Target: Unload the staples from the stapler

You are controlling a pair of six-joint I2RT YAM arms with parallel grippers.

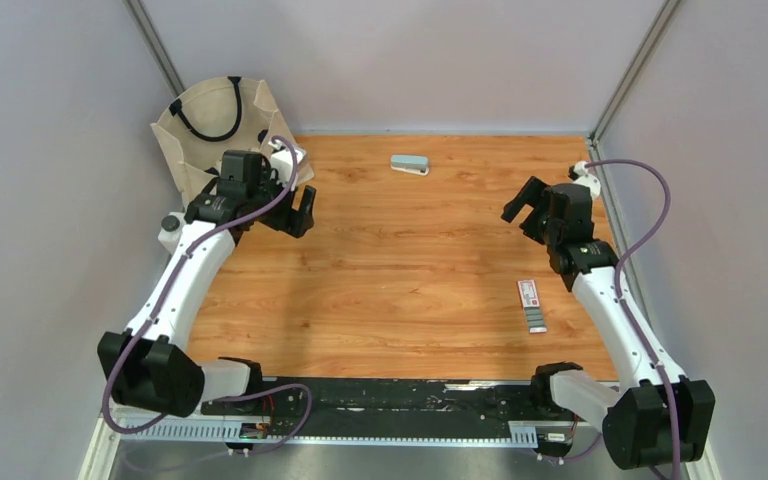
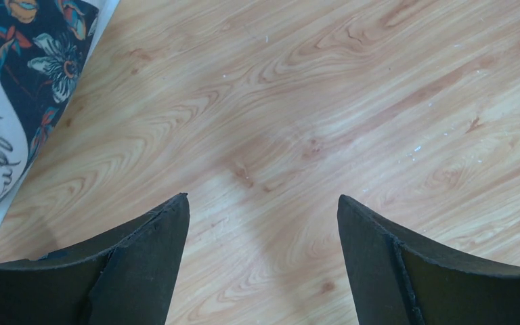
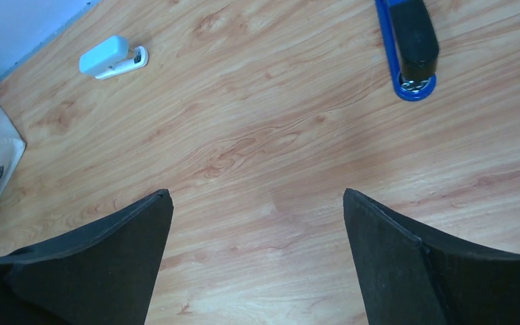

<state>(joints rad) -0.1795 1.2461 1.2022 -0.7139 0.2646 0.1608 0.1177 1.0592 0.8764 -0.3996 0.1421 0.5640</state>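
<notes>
1. The left hand point(image 2: 263, 203) hung wide open, empty, near a cream fabric tote bag point(image 1: 222, 125).
2. A small pale-blue stapler point(image 1: 409, 164) lay far-centre on the wooden counter point(image 1: 410, 270).
3. The right hand point(image 3: 257, 198) gaped wide, empty.
4. Thin silvery-grey staple strips point(image 1: 535, 318) lay just beside a red-and-white box point(image 1: 527, 292).

wood table point(image 1: 410, 270) under pale stapler point(image 1: 409, 164), blue stapler point(image 3: 409, 47), staples point(image 1: 535, 318), box point(image 1: 527, 291), bag point(image 1: 210, 125)

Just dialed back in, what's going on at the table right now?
Nothing is being held. The left gripper hangs open over bare wood beside the tote bag. The right gripper is open too, with a pale stapler and a blue stapler lying untouched ahead of it. Grey staples lie on the table next to a small red-and-white box.
</notes>
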